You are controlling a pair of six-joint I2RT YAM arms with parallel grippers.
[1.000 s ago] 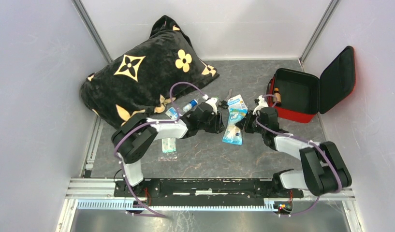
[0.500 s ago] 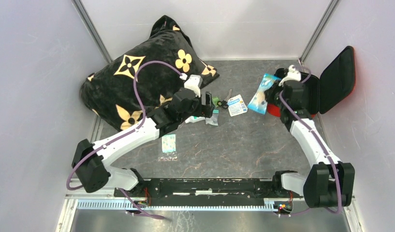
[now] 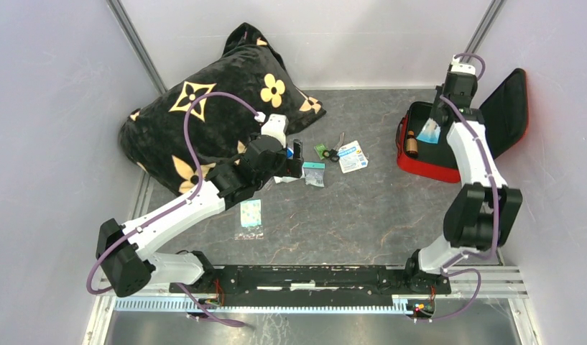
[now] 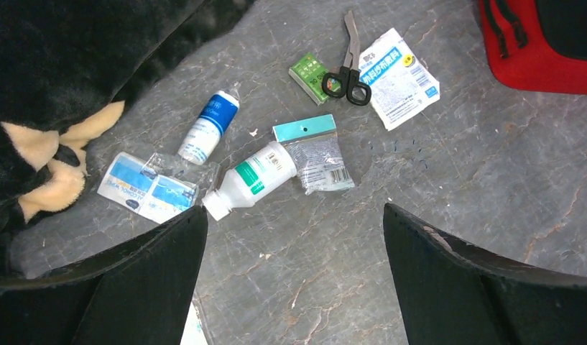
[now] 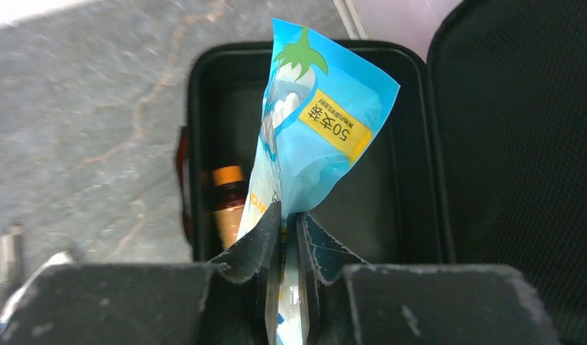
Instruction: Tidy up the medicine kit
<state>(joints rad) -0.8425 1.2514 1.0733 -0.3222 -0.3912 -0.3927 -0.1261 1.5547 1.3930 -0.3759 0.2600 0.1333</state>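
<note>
The medicine kit (image 3: 421,166), a red hard-shell case with rounded corners and a black fabric lining, sits in the far right corner of the counter (image 3: 362,212). Its lid stands open, leaning toward the right wall. Inside, against the case's left wall, lies a small amber bottle (image 5: 228,208) with an orange cap.

The right gripper (image 5: 289,219) hangs over the open case. Its dark, rough-edged fingers are pressed onto the lower end of a glossy blue pouch (image 5: 312,136), which carries a yellow label and a green palm-leaf print. The crinkled pouch hangs above the black lining.

The left gripper (image 4: 294,215) hovers near the middle of the counter with its broad black fingers spread wide, holding nothing. On the grey, marble-veined surface below it lie:
- a white cylindrical bottle with a green label (image 4: 251,180), on its side
- a slimmer white bottle with a blue top (image 4: 208,129)
- a clear sachet with a teal header (image 4: 315,154), touching the green-label bottle
- a blue-and-white packet in clear wrap (image 4: 148,188)

Farther toward the kit are black-handled scissors (image 4: 348,72). They rest partly across a small green box (image 4: 310,72) and a flat white printed packet (image 4: 399,75).

A plush black pillow (image 3: 204,115) with gold flower shapes fills the far left corner.
</note>
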